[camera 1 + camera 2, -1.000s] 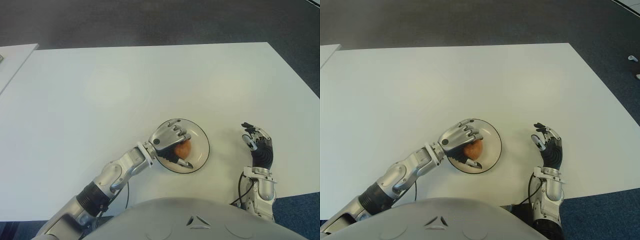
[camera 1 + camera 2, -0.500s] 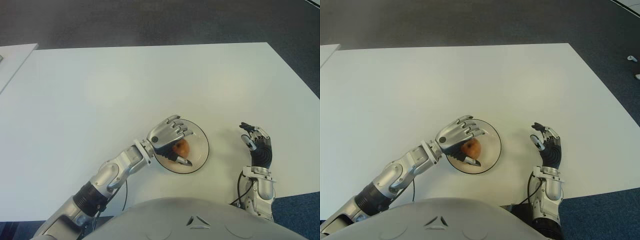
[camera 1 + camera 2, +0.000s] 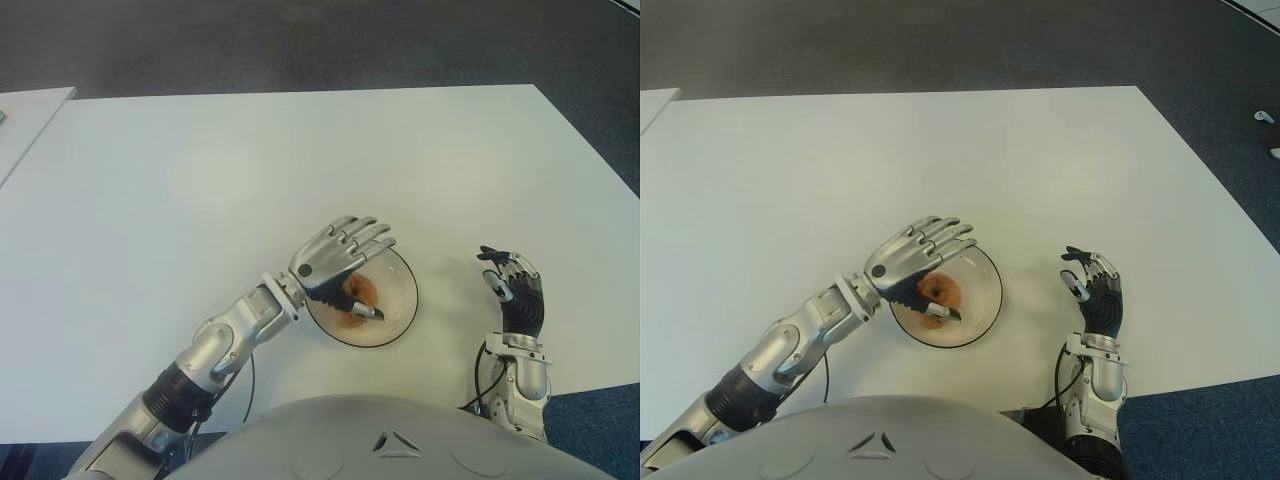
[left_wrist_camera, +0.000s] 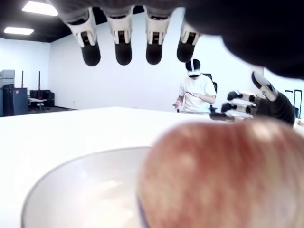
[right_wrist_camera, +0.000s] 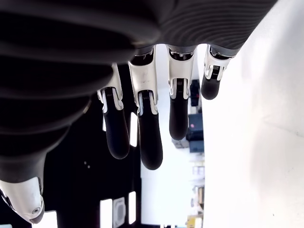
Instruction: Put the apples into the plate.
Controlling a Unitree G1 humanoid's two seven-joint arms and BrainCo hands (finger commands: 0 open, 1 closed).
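A reddish-orange apple (image 3: 356, 292) lies in the white plate (image 3: 398, 298) near the table's front edge. The left wrist view has the apple (image 4: 223, 175) filling the foreground, resting in the plate (image 4: 61, 190). My left hand (image 3: 340, 262) hovers just above the apple with its fingers (image 4: 122, 45) spread straight out, holding nothing. Its thumb points down beside the fruit. My right hand (image 3: 512, 283) shows to the right of the plate, fingers relaxed and empty.
The white table (image 3: 250, 170) stretches far behind and to the left of the plate. A second white table's corner (image 3: 20, 125) shows at far left. Dark carpet lies beyond. A person (image 4: 194, 92) sits on a chair in the distance.
My left hand has opened its fingers and let go of the apple, which now lies in the plate. The hand lifted slightly. The right hand barely moved.
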